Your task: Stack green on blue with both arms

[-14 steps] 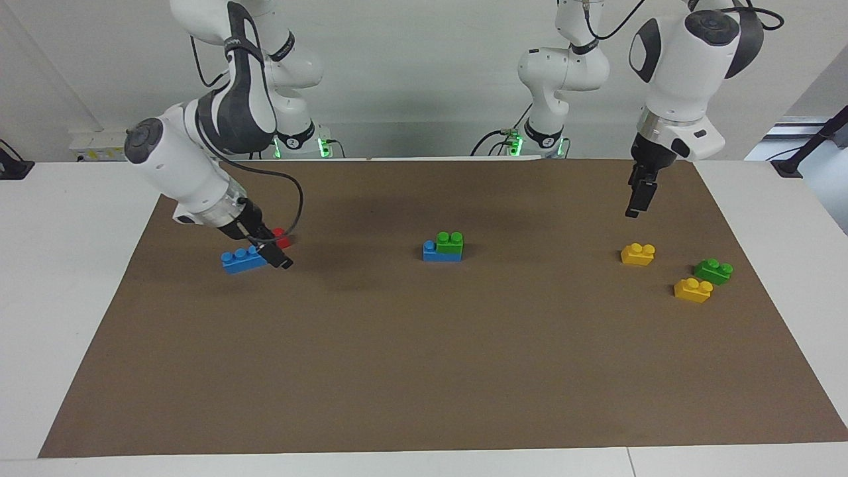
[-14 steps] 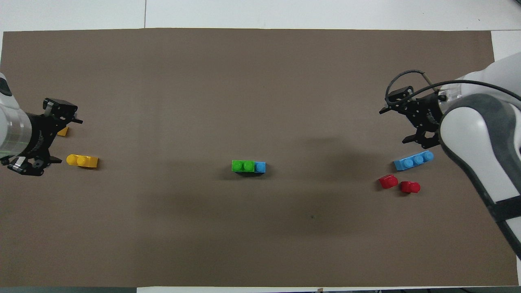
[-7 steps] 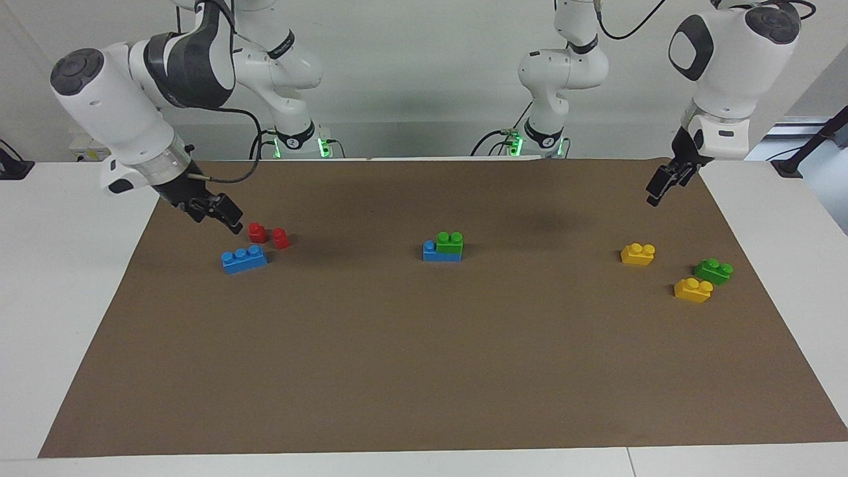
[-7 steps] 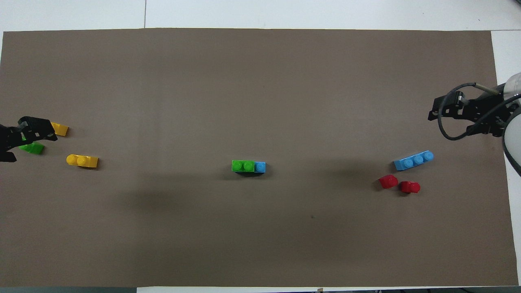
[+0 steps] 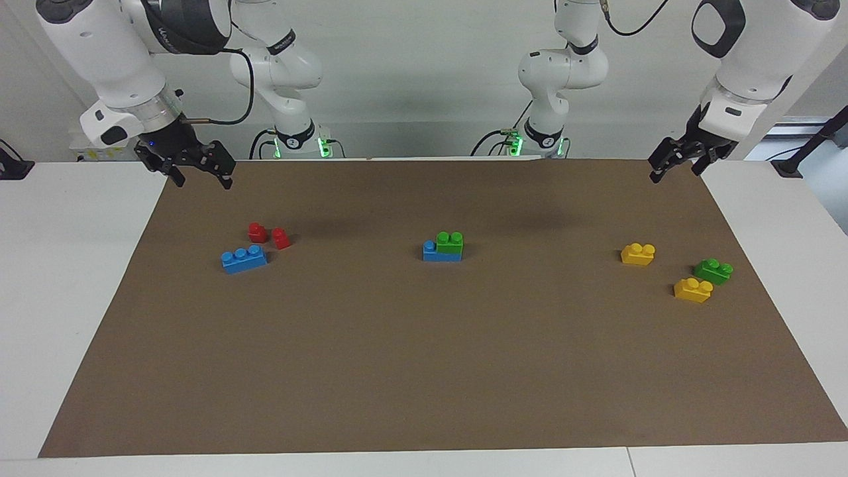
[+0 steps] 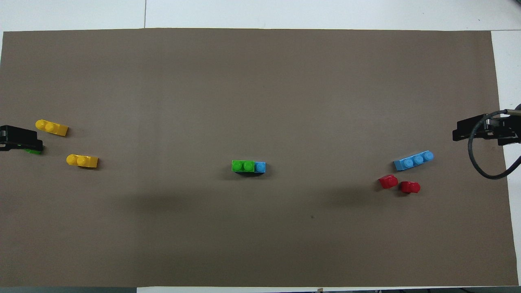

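A green brick [image 5: 450, 242] sits stacked on one end of a blue brick [image 5: 434, 253] at the middle of the mat; both show in the overhead view, green [image 6: 243, 166] on blue [image 6: 260, 167]. A second blue brick [image 5: 244, 258] lies loose toward the right arm's end. A second green brick [image 5: 713, 270] lies toward the left arm's end. My right gripper [image 5: 204, 179] is open and empty, raised over the middle of the mat's right edge. My left gripper [image 5: 674, 172] is open and empty, raised over the middle of the mat's left edge. In the overhead view the left gripper [image 6: 24, 138] mostly covers the loose green brick.
Two small red pieces [image 5: 257, 232] [image 5: 281, 238] lie beside the loose blue brick, nearer to the robots. Two yellow bricks [image 5: 638, 254] [image 5: 693, 289] lie by the loose green brick. A brown mat [image 5: 424, 371] covers the white table.
Both grippers have risen and drawn outward toward the middles of the mat's side edges. The right gripper has left the loose blue brick. No brick has moved.
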You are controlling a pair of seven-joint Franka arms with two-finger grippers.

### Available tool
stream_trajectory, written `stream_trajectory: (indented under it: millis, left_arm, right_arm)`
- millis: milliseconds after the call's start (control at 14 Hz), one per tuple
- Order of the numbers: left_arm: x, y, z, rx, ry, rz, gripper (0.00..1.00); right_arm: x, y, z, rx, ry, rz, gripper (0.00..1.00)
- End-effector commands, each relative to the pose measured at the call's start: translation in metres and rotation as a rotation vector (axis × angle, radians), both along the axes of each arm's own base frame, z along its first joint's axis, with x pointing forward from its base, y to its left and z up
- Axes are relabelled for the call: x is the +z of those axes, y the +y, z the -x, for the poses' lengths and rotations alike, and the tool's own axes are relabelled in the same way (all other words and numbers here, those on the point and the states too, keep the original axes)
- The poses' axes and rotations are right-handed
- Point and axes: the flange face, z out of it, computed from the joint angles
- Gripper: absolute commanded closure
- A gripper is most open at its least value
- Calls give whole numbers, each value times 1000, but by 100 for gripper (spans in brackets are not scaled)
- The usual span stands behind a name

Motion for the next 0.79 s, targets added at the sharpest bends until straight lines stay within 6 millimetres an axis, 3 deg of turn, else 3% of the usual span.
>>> stream_trajectory:
  millis: [0,214,357,500,714]
  left_arm:
    - [9,2,-8,-51,57,15,0]
    - [16,-1,-8,-47,79,62,0]
    - [15,10,-9,-42,89,63,0]
    - [29,3,-17,-74,59,63,0]
    - [28,5,-17,-71,60,64,0]
  right_arm:
    - [1,-2,-2,34,7,30,0]
    - [1,-5,-1,36,12,48,0]
    - [0,-4,-1,39,15,51,0]
    - [0,-3,-1,41,15,51,0]
    - [0,-4,0,59,16,50,0]
